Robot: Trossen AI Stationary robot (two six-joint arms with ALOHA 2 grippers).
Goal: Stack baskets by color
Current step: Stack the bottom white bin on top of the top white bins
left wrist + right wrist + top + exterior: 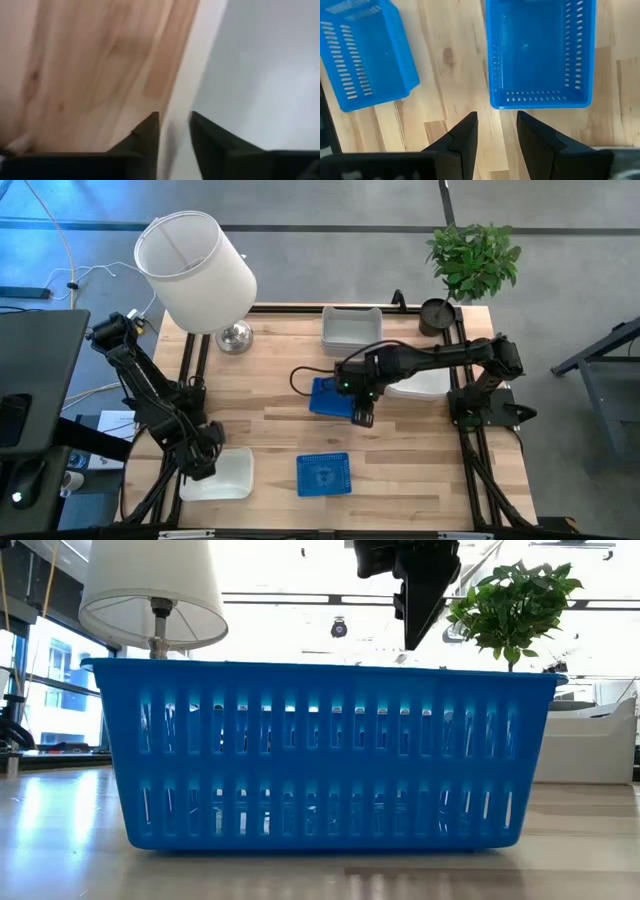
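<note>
A white basket (228, 473) sits flat on the wood near the table's front left corner. My left gripper (203, 465) stands over its left edge, pointing down, closing on its rim (175, 117). Two blue baskets rest on their bottoms: one at mid-table (326, 395) (540, 55), one near the front edge (324, 474) (365, 55) (320, 750). My right gripper (362, 416) (496, 117) hangs open above bare wood, just right of the mid-table blue basket, with nothing between its fingers. A light grey basket (351, 327) stands at the far edge. My left gripper has the white basket's side wall at its rim (179, 102) between its two fingers. One finger (147, 135) is outside over the wood, the other (210, 140) inside the basket. The fingers come from above, pointing down. The basket's bottom rests on the table.
A lamp with a big white shade (195, 268) stands at the far left. A green plant (475, 255) and a small black pot (437, 315) are at the far right corner. Another white basket (428, 387) lies under my right arm. Black rails (470, 470) run along the table's sides.
</note>
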